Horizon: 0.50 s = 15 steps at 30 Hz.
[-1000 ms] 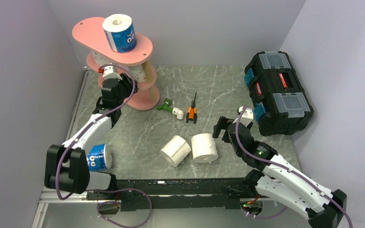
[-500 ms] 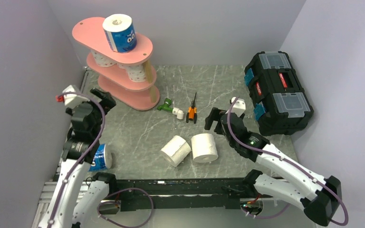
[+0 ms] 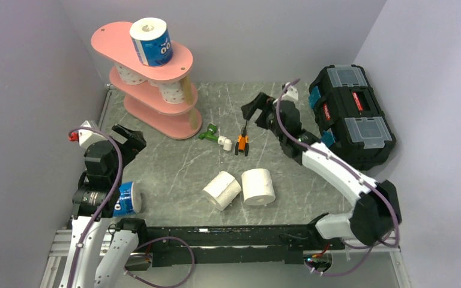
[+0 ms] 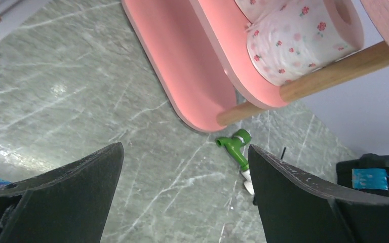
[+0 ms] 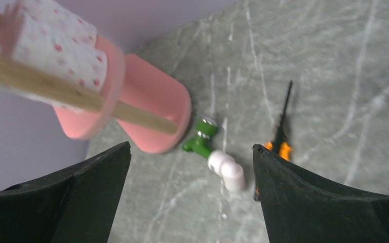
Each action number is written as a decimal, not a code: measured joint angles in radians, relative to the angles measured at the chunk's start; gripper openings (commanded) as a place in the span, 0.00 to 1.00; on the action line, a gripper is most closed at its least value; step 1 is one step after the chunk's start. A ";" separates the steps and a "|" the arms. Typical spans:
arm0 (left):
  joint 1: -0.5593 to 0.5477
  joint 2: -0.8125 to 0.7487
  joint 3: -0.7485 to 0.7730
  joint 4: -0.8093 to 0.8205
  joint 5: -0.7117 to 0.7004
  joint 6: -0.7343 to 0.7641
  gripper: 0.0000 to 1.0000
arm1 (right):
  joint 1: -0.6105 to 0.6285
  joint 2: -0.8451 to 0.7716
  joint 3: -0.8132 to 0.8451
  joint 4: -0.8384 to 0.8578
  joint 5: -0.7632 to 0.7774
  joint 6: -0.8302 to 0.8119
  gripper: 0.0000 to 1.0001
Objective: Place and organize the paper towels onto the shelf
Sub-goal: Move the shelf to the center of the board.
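The left arm has drawn back from the shelf [image 3: 113, 39] to the near left, and the right arm has swung from the two plain rolls [image 3: 258, 186] towards the far middle of the tabletop [image 3: 174, 162]. The left end effector [image 3: 131, 139] and right end effector [image 3: 256, 107] are spread wide and hold nothing. A blue-wrapped roll [image 3: 151, 42] tops the shelf, and dotted rolls [image 3: 171, 91] sit on its middle tier.

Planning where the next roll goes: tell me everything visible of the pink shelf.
The shelf is a pink three-tier stand of long oval boards joined by pale wooden posts. It stands upright at the far left corner of the table. A blue-wrapped roll stands on the top board; a left dotted roll and a right dotted roll sit on the middle board. The bottom board looks bare.
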State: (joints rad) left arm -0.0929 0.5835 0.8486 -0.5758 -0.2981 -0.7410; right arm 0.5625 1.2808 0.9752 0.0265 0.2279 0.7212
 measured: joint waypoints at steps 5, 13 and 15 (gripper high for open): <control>0.000 -0.043 -0.040 -0.011 0.050 -0.026 0.99 | -0.124 0.233 0.179 0.093 -0.183 0.060 0.91; 0.000 -0.090 -0.158 -0.010 0.064 -0.049 0.95 | -0.244 0.634 0.520 0.230 -0.380 0.178 0.75; 0.000 -0.091 -0.177 -0.007 0.069 -0.059 0.94 | -0.259 0.762 0.626 0.306 -0.455 0.243 0.73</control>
State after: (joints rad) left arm -0.0929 0.4923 0.6716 -0.5827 -0.2291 -0.8001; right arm 0.3031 2.0430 1.6012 0.3325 -0.2276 0.9642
